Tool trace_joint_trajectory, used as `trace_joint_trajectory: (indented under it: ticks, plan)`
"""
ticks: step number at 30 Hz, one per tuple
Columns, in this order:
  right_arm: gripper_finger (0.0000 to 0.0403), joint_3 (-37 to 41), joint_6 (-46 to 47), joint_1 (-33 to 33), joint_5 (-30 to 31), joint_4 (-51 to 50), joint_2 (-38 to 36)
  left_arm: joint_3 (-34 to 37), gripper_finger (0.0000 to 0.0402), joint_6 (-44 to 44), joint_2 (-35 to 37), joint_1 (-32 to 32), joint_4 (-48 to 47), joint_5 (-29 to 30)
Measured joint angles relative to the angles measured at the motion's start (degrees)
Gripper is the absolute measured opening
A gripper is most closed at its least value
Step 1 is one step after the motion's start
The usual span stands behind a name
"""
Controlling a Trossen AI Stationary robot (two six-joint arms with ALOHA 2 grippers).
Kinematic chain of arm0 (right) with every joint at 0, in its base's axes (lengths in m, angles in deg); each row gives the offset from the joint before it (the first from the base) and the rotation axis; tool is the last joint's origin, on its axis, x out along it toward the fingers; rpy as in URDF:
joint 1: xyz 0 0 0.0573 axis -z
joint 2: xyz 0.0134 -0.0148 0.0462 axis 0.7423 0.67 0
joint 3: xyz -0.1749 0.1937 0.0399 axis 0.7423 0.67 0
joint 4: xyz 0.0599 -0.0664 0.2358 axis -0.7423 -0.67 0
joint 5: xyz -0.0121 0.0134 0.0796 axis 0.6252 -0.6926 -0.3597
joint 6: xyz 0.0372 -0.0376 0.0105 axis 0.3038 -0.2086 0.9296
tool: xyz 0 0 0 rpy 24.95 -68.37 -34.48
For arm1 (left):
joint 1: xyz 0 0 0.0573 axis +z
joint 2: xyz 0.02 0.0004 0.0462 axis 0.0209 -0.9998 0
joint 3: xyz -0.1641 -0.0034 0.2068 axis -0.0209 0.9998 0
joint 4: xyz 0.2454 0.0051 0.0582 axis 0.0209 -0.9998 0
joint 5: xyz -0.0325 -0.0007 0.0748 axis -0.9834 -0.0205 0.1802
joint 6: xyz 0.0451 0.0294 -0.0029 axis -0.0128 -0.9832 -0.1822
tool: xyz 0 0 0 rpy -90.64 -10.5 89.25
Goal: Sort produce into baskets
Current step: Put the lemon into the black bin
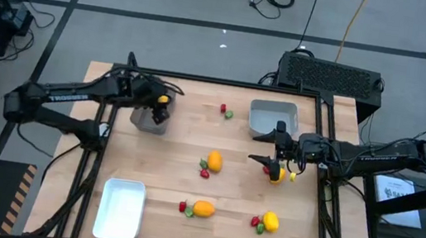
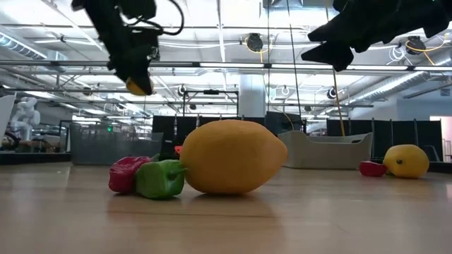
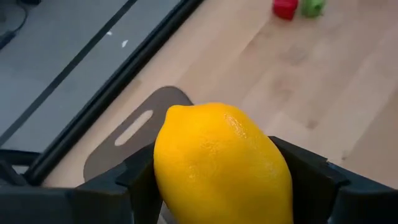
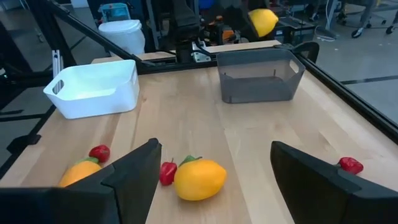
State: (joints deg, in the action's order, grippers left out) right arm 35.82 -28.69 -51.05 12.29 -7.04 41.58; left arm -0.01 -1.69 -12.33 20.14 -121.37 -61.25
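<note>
- Broadly, the wooden surface (image 1: 178, 189) carries three shallow plastic baskets: a brown-grey tray (image 1: 149, 118) near the left arm, a grey-blue tray (image 1: 271, 119) at the far right, and a white tray (image 1: 120, 208) at the near left.
- Loose produce lies between them: an orange lemon-shaped fruit (image 1: 214, 162) mid-surface with small pieces beside it, an orange fruit (image 1: 203, 209) nearer the front edge touching a small green piece, and a yellow fruit (image 1: 270, 221) with red and green bits just beside it. A red and green pair (image 1: 226, 112) sits apart, toward the far edge.
- The left pincer (image 1: 162, 103) hangs over the brown-grey tray, its jaws wide and clamped on a smooth glossy yellow lemon (image 3: 222, 163). That fruit looks stiff, light and a little slippery; gripping its broad middle, as here, seems safest.
- The right pincer (image 4: 214, 177) hovers with jaws spread and empty above a yellow-orange lemon-shaped fruit (image 4: 199, 179) and a small red piece (image 4: 168, 172) touching it.
</note>
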Motion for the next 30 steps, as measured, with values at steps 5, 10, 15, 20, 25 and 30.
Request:
trace_joint_trajectory:
  ticks: [5, 10, 15, 20, 25, 30]
  plan:
    - [0.0290, 0.0, -0.4, 0.0, 0.0, 1.8, 0.0, 5.4, 0.0258, 3.1, 1.5, 2.0, 3.9, 0.2]
    - [0.0290, 0.0, -0.5, 0.0, 0.0, 2.4, 0.0, 9.2, 0.0258, 5.6, 0.3, 4.3, 5.9, 1.5]
    - [0.0290, 0.0, -0.5, 0.0, 0.0, 2.4, 0.0, 11.0, 0.0258, 6.3, -1.2, 6.4, 6.3, 1.7]
    - [0.0290, 0.0, -0.7, 0.0, 0.0, 2.4, 0.0, 11.0, 0.0258, 6.3, -1.3, 6.9, 6.9, 1.7]
    - [0.0290, 0.0, -0.7, 0.0, 0.0, 2.4, 0.0, 11.0, 0.0258, 6.4, -1.3, 6.9, 7.0, 1.7]
    - [0.0290, 0.0, -0.7, 0.0, 0.0, 2.4, 0.0, 11.0, 0.0258, 6.4, -1.3, 6.9, 7.0, 1.7]
